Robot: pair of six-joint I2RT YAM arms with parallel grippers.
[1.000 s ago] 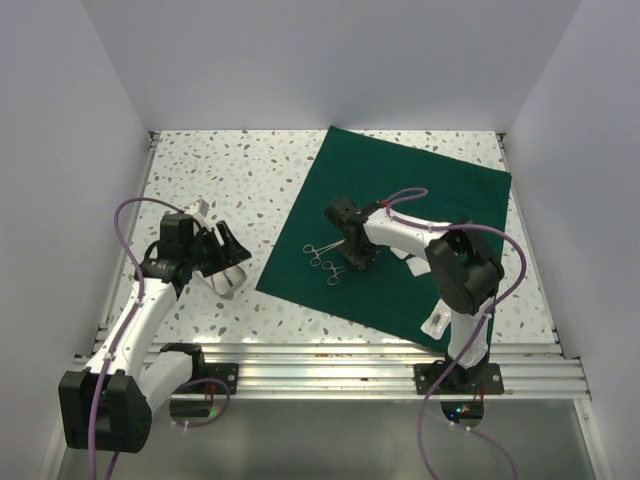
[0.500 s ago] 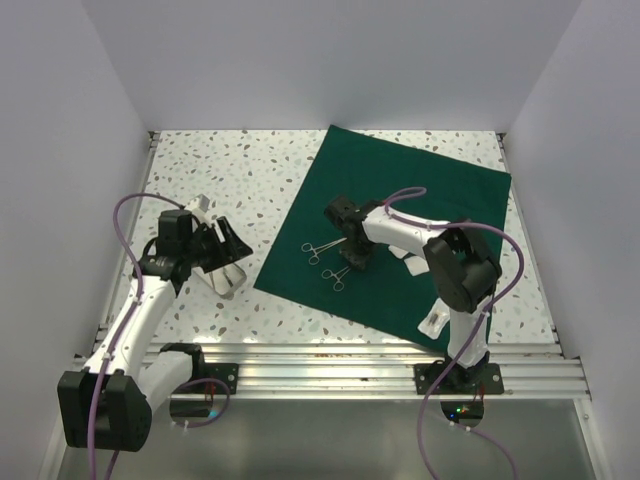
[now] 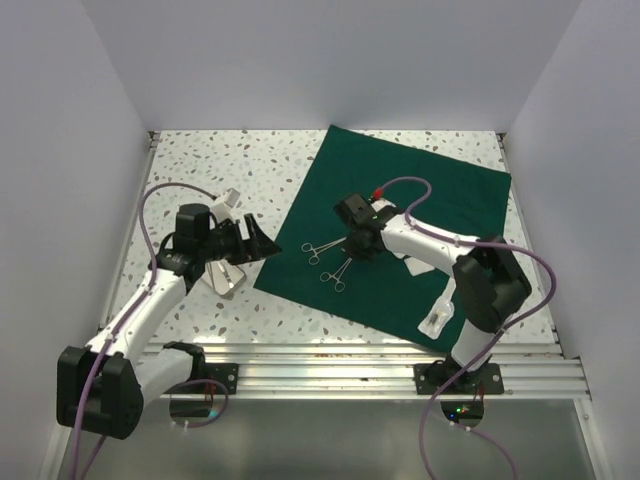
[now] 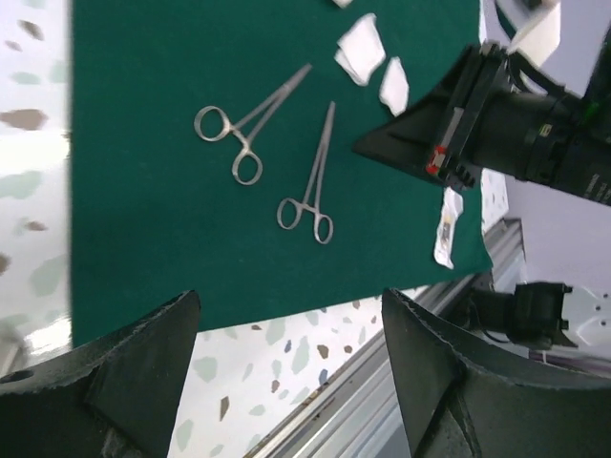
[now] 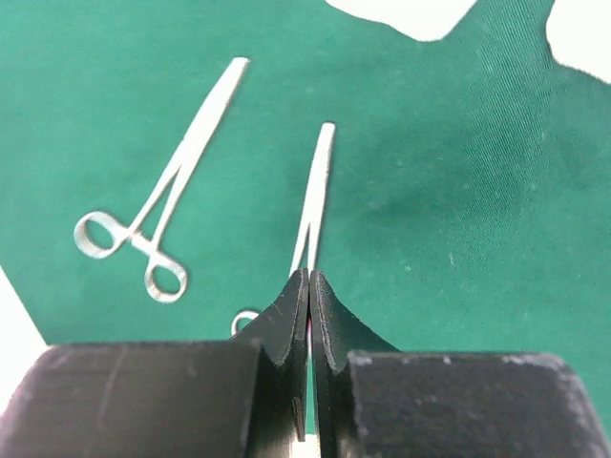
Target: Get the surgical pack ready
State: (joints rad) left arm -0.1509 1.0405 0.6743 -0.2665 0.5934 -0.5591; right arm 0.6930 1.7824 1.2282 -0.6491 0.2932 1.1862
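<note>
Speckled table (image 3: 200, 170) holds the green cloth (image 3: 440, 190), spread flat and not folded yet. Clamps (image 4: 239, 143) and white pads (image 4: 361, 48) lie on the cloth. The steel tray (image 3: 225, 280) waits left of it. The right gripper (image 5: 307, 286) is pinched shut over the cloth and seems to hold nothing. The left gripper (image 4: 289, 310) gapes empty at its left edge.

I've got the speckled white tabletop (image 3: 200, 165) carrying a dark green drape (image 3: 430, 190), spread flat and askew over its right half, with a small steel tray (image 3: 224, 278) just beside the drape's near-left corner.
</note>
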